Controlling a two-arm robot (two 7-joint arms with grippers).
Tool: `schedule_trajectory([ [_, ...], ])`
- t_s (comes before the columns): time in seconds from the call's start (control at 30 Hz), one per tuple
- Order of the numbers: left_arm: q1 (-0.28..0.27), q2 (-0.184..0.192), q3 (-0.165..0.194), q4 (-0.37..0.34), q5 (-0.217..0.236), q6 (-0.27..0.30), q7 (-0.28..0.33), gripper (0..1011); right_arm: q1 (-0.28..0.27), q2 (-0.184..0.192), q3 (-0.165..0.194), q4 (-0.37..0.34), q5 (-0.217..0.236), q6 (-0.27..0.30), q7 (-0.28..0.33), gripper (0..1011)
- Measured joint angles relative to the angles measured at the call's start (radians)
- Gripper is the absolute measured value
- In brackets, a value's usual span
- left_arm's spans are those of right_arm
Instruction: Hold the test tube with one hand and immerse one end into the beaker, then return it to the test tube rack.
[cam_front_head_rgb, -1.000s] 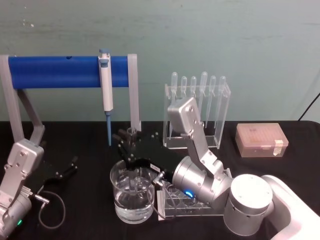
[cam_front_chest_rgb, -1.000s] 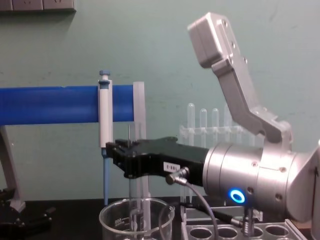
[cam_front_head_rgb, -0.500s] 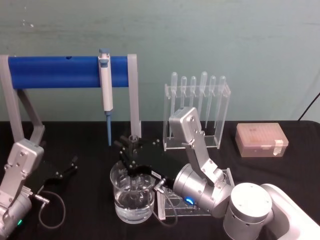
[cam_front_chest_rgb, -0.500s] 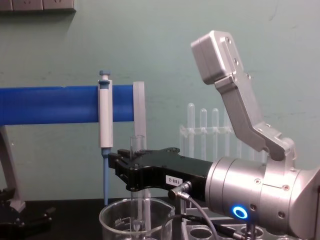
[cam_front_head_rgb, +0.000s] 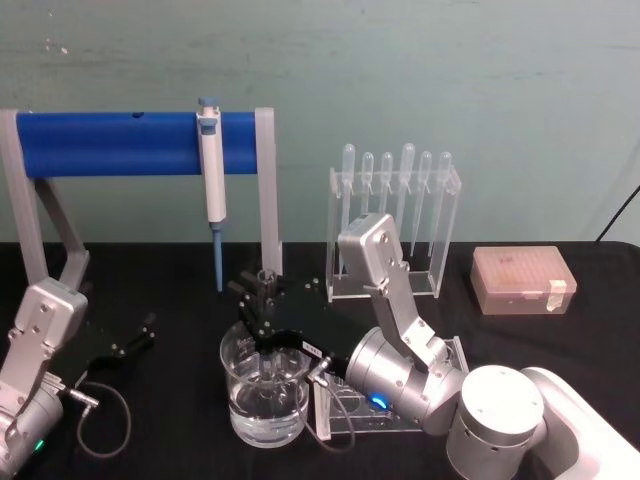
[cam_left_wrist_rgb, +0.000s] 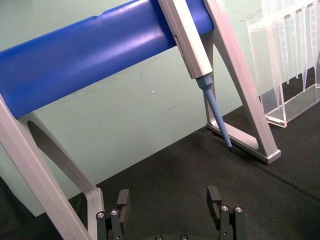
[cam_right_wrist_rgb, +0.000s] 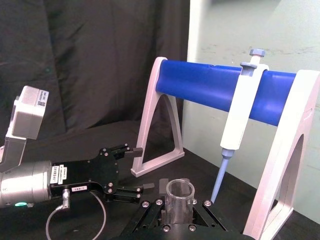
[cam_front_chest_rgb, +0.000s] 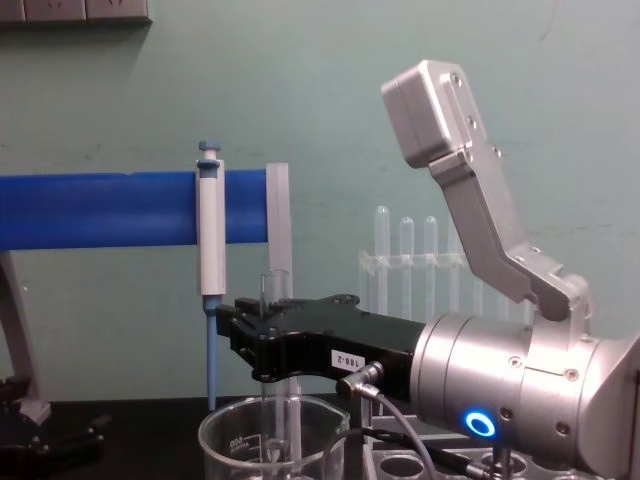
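The test tube stands upright in my right gripper, which is shut on it just below the open rim. Its lower part reaches down inside the beaker, a wide clear glass with water in it. From the chest view the test tube passes through the black gripper into the beaker; its bottom end is cut off. The right wrist view looks down on the tube's rim. My left gripper rests open on the black table at the left, seen open as well in its own view.
A blue bar stand carries a white-and-blue pipettor behind the beaker. A clear rack of thin pipettes stands at the back, a multi-hole tube rack lies under my right arm, and a tip box sits at the right.
My right gripper has gone down with the test tube, sinking it deeper into the beaker; over the last half second it has held still. The left arm has not moved.
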Motion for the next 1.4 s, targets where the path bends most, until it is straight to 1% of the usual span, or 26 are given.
schedule_trajectory([
  [1.4, 0.000, 0.000, 0.000, 0.000, 0.000, 0.000, 0.000, 1000, 0.001, 0.000, -0.001, 0.000, 0.001, 0.001, 0.000, 136],
])
